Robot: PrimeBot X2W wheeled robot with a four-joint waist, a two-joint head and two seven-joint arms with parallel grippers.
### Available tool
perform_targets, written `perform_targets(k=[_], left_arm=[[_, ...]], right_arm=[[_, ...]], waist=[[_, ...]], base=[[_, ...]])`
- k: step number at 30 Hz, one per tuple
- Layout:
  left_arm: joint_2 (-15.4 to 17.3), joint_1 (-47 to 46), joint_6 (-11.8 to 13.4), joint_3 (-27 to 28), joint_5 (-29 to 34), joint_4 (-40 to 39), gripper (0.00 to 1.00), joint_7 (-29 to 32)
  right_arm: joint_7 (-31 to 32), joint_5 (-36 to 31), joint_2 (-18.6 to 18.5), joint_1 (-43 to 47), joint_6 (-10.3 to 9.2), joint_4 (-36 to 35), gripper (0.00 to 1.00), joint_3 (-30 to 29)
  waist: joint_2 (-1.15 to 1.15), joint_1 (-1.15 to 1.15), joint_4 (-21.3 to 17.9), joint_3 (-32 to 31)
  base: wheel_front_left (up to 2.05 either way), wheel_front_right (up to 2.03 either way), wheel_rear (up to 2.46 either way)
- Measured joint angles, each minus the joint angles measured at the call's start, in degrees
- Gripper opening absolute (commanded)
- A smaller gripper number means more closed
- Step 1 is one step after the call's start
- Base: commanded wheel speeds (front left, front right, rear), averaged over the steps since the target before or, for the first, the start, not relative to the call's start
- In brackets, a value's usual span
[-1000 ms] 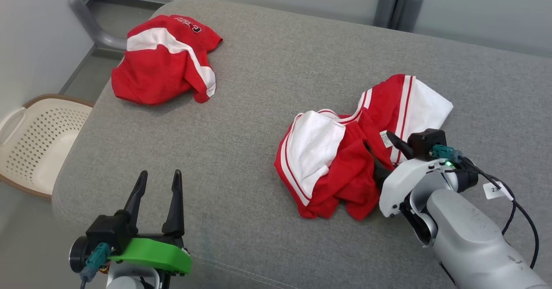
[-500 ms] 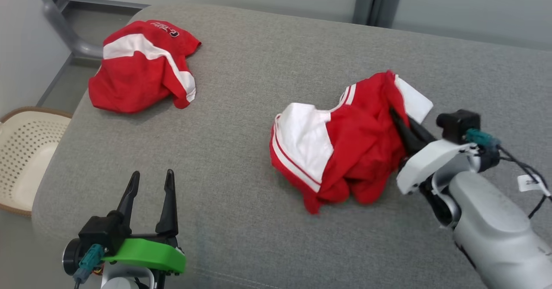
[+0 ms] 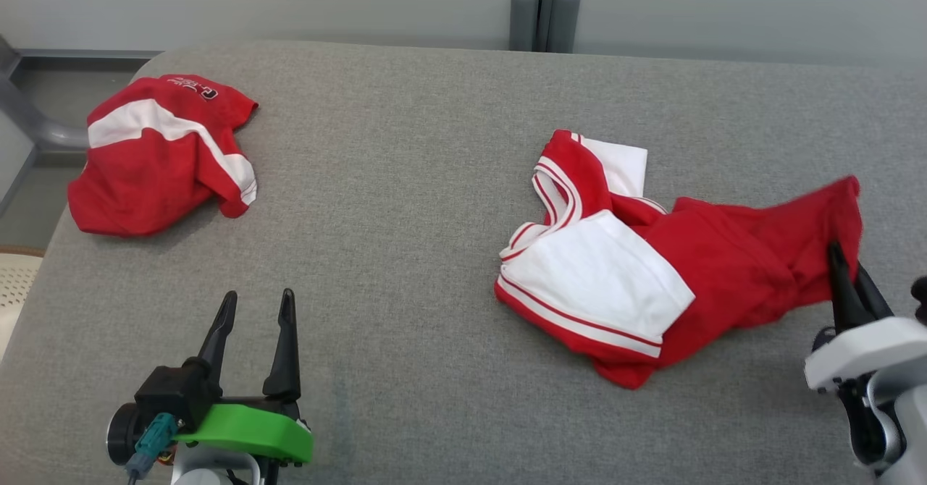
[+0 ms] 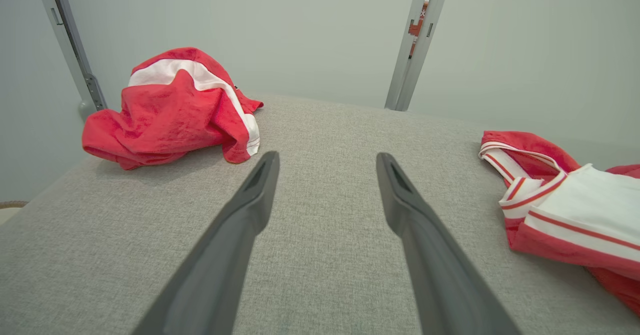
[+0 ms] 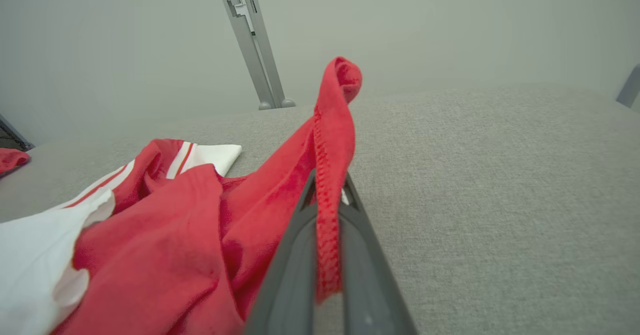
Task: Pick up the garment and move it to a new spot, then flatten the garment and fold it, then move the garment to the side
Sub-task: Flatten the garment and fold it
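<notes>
Garment (image 3: 652,275) sprawls left of the right pincer (image 3: 846,271), which pinches its red hem; left pincer (image 3: 257,298) stands open

Red-white garment (image 3: 637,275), crumpled, stretched rightward

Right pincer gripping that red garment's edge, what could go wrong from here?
The right pincer pinches only a thin hem of the garment, so the cloth could slip out under a pull. Most of the garment lies bunched on the grey cushion, so dragging may twist it rather than spread it.
</notes>
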Motion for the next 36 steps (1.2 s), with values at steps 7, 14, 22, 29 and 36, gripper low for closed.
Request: perform_targets(k=[7, 14, 22, 29, 36], left_arm=[[0.05, 0.53, 0.00, 0.41, 0.01, 0.19, 1.00, -0.01], [0.45, 0.89, 0.00, 0.38, 0.09, 0.23, 1.00, -0.01], [0.71, 1.36, 0.00, 0.19, 0.11, 0.21, 1.00, -0.01], [0.79, 1.50, 0.00, -0.23, 0.24, 0.00, 1.00, -0.01], [0.62, 0.85, 0.00, -1.08, 0.04, 0.14, 1.00, 0.00]], right_arm=[[0.00, -2.83, 3.14, 3.48, -0.01, 1.65, 1.00, -4.92], [0.00, -8.48, 7.01, 4.72, -0.01, -9.68, 1.00, -8.18], [0.00, -10.47, 10.35, 10.28, -0.01, -15.24, 1.00, -2.86], [0.00, -10.47, 8.04, 7.15, -0.01, -12.82, 1.00, 5.59], [4.26, -8.20, 4.37, -5.67, 0.00, -3.15, 1.00, 14.90]], waist=[[0.00, 0.00, -1.34, -0.88], [0.00, 0.00, -2.23, -2.09], [0.00, 0.00, -2.70, -3.39], [0.00, 0.00, -2.35, -3.08], [0.00, 0.00, -0.45, -2.06]], base=[[0.00, 0.00, 0.00], [0.00, 0.00, 0.00], [0.00, 0.00, 0.00], [0.00, 0.00, 0.00], [0.00, 0.00, 0.00]])
